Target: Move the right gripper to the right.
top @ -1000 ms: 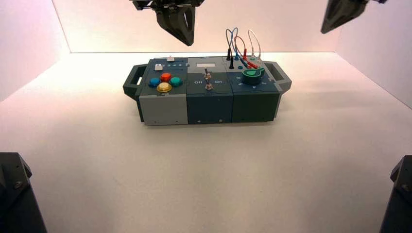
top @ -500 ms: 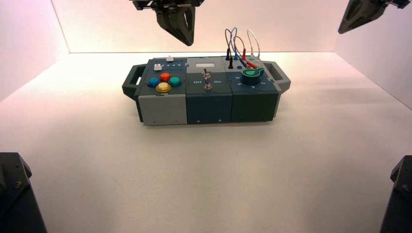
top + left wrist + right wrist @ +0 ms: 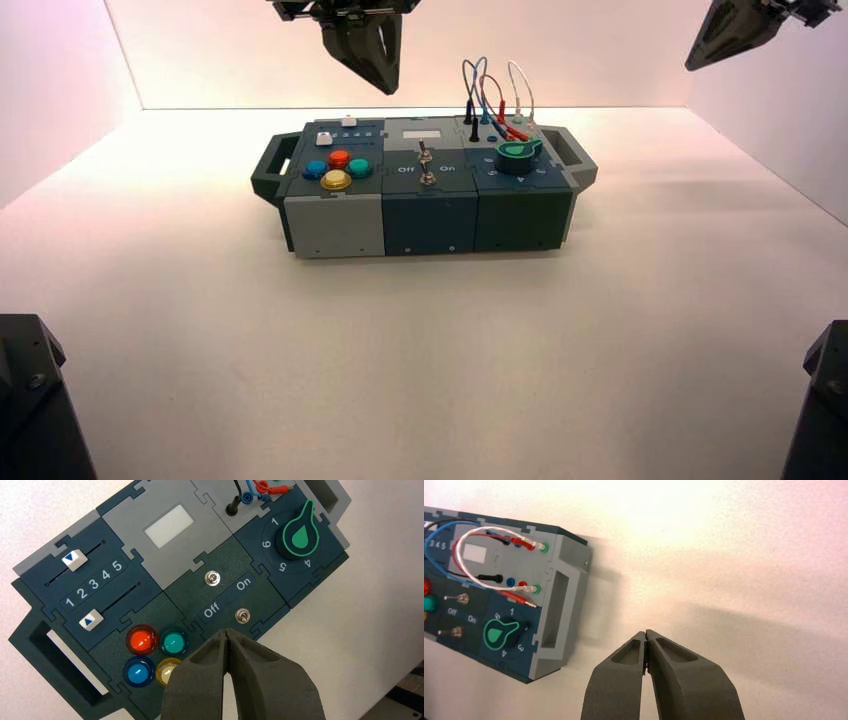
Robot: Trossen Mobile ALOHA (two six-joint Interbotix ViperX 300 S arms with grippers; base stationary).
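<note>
The right gripper [image 3: 689, 67], a matte black tapered wedge with a blunt tip, is raised above the pale, smooth bench [image 3: 420, 350], well out to the right of the box [image 3: 335, 227], a long grey, navy and dark green case of interlocking panels. It is beyond the grey angular carrying handle [image 3: 555, 611] at the box's right end, touching nothing, and its jaws are together with nothing between them. The green round pointer knob [image 3: 516, 156] and the looped white, red, blue and black wires [image 3: 461, 555] on the right part of the box are well apart from it. The left gripper [image 3: 390, 92], also a black wedge, is idle above the box, toward its left and middle, with its jaws together. Judged by where the right gripper is, clear of the box on the right side, the sideways move looks largely or wholly done; the task names no end point, so how much is left cannot be told. Any remainder would be a little more travel away from the box, with nothing to grasp or press
</note>
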